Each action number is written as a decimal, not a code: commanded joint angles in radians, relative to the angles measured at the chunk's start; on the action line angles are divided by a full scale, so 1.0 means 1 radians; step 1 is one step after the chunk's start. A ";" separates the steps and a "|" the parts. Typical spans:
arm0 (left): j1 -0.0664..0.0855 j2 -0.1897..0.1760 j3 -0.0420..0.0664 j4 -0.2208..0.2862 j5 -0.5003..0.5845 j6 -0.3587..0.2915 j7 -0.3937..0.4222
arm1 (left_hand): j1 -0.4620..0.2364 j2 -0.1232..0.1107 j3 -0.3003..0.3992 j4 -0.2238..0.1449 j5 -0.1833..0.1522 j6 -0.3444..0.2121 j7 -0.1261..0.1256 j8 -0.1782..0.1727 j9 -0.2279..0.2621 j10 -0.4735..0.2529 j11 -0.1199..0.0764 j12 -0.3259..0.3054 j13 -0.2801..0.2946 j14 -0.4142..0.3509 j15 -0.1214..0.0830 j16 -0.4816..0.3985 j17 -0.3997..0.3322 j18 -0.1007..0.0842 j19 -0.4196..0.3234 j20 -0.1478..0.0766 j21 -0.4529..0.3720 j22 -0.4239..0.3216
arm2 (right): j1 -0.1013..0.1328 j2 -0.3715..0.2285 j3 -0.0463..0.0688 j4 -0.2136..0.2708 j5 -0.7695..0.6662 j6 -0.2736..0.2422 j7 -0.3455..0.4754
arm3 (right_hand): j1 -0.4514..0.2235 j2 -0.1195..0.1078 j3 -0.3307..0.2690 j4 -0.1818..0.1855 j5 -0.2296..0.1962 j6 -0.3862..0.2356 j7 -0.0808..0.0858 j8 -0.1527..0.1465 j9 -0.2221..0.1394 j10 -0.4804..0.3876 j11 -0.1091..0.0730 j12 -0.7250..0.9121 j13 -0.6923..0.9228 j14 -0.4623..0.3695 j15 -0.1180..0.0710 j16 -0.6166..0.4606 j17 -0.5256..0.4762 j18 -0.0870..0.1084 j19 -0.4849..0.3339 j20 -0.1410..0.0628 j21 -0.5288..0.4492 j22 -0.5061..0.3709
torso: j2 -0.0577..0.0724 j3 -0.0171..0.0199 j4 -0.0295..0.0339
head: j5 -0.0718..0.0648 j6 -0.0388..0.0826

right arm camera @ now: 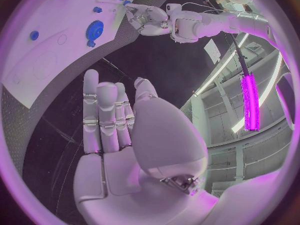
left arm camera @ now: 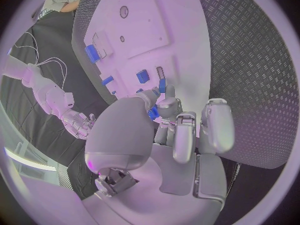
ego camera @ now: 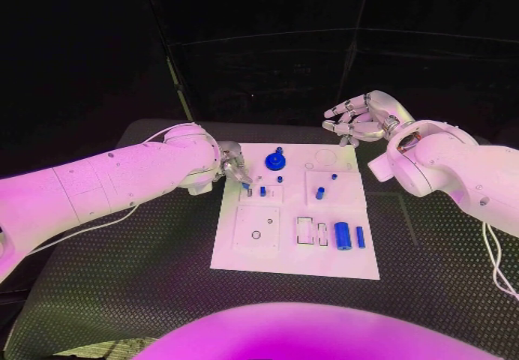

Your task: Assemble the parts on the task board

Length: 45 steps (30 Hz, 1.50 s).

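Task board [ego camera: 298,217] lies flat, long axis running away from the robot.

right hand [right arm camera: 134,135] empty, fingers [right arm camera: 106,115] straight beside task board [right arm camera: 44,60].

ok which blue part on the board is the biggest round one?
The blue knob-like disc at the far edge of the task board, just beyond the left robot hand. The other blue parts are pegs, blocks or cylinders.

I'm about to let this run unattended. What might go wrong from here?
1. The left robot hand works fingertips-down among small blue parts on the board; it may knock a neighbour.
2. Its own fingers hide the contact, so a slip could go unseen.
3. The right robot hand hangs empty off the board's far corner, giving no support.
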 commanded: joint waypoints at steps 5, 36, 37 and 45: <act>-0.006 0.002 0.001 0.011 -0.023 -0.003 -0.003 | 0.011 -0.002 0.117 -0.106 0.005 -0.001 -0.006 0.004 0.009 0.007 -0.002 0.003 -0.001 0.106 -0.006 0.003 0.263 0.010 0.010 0.000 0.006 0.050 | 0.001 0.001 0.001 0.001 -0.001 0.005 0.011 | 0.007 0.003 0.004 -0.001 0.004 -0.003 -0.003 0.007 0.000 -0.007 -0.001 0.004 -0.001 -0.001 -0.004 -0.003 0.001 0.013 0.008 0.000 -0.005 -0.001 | 0.000 0.0003 -0.0002 | 0.000 0.000; -0.017 0.001 0.001 0.028 -0.045 0.038 -0.008 | 0.005 -0.008 0.133 -0.111 0.005 -0.001 -0.006 0.010 0.013 0.008 -0.002 0.001 -0.004 0.106 -0.007 0.003 0.263 0.010 0.011 0.000 0.006 0.051 | 0.000 0.002 0.000 -0.002 -0.001 0.009 0.010 | 0.007 0.003 0.004 -0.001 0.004 -0.003 -0.003 0.007 0.000 -0.007 -0.001 0.004 -0.001 -0.001 -0.004 -0.003 0.001 0.013 0.008 0.000 -0.005 -0.001 | 0.000 0.0004 0.0002 | 0.002 0.000; -0.017 0.001 0.001 0.028 -0.045 0.039 -0.008 | 0.005 -0.008 0.133 -0.111 0.005 -0.001 -0.006 0.010 0.013 0.008 -0.002 0.001 -0.004 0.106 -0.007 0.003 0.263 0.010 0.011 0.000 0.006 0.051 | 0.000 0.002 0.000 -0.002 -0.001 0.010 0.010 | 0.007 0.003 0.004 -0.001 0.004 -0.003 -0.003 0.007 0.000 -0.007 -0.001 0.004 -0.001 -0.001 -0.004 -0.003 0.001 0.013 0.008 0.000 -0.005 -0.001 | 0.000 0.0004 0.0002 | 0.002 0.000; -0.018 -0.001 0.001 0.028 -0.049 0.047 -0.009 | 0.005 -0.008 0.133 -0.111 0.005 -0.001 -0.006 0.010 0.013 0.008 -0.002 0.001 -0.004 0.106 -0.007 0.003 0.263 0.010 0.011 0.000 0.006 0.051 | 0.000 0.001 0.000 -0.002 -0.001 0.011 0.010 | 0.007 0.003 0.004 -0.001 0.004 -0.003 -0.003 0.007 0.000 -0.007 -0.001 0.004 -0.001 -0.001 -0.004 -0.003 0.001 0.013 0.008 0.000 -0.005 -0.001 | 0.000 0.0003 -0.0003 | 0.003 0.000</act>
